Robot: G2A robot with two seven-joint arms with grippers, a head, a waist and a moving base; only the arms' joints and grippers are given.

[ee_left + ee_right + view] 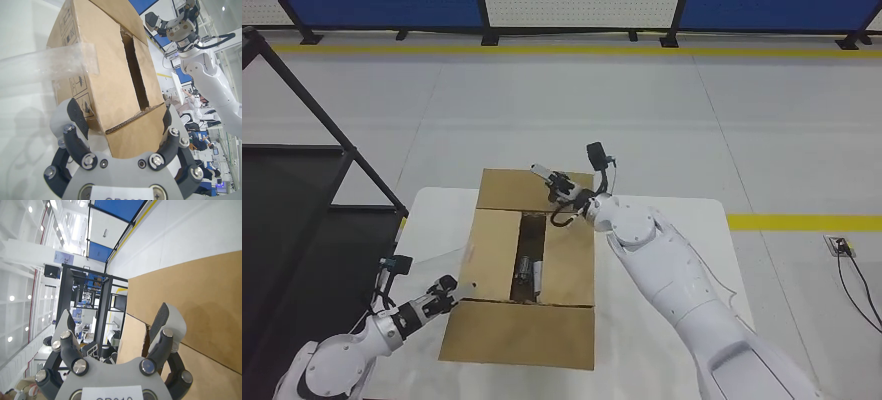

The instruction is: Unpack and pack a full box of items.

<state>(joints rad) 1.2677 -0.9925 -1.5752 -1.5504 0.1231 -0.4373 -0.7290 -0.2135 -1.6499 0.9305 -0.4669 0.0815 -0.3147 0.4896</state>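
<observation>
A cardboard box sits on the desk, flaps parted over its items, as the left fingers, spread wide and empty, flank a near corner, seemingly to steady it, while the right fingers, equally open and empty, hover at the far flap.

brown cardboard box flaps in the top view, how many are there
4. One outer flap spread out on the far side, one on the near side; two inner flaps lie over the opening, either side of a central gap. None looks hidden.
</observation>
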